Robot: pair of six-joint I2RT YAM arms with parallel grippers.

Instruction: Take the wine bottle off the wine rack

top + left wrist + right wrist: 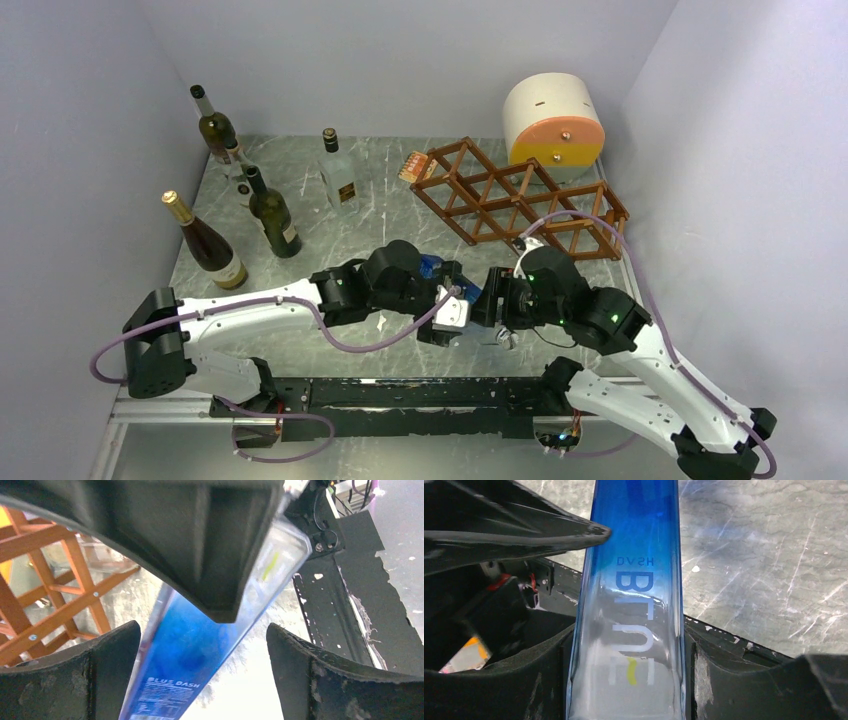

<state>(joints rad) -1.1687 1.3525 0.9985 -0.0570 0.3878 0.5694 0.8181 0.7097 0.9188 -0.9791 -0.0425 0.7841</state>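
Note:
The wine bottle (432, 268) is a square blue-and-clear one marked "BLUE DASH". It is off the reddish-brown wine rack (500, 200) and held above the table's near middle. My right gripper (629, 650) is shut on its clear end, both fingers (704, 660) pressed against its sides. My left gripper (202, 635) stands wide open around the blue part of the bottle (190, 650), with a clear gap on its right side. The two grippers meet at the bottle (634, 580) in the top view. The rack (45, 580) shows behind, its cells holding no bottle.
Several upright bottles stand at the back left, among them a dark green one (272, 212), a gold-capped one (205, 243) and a clear one (340, 172). A cream-and-orange cylinder (555, 122) sits behind the rack. A black rail (400, 395) runs along the near edge.

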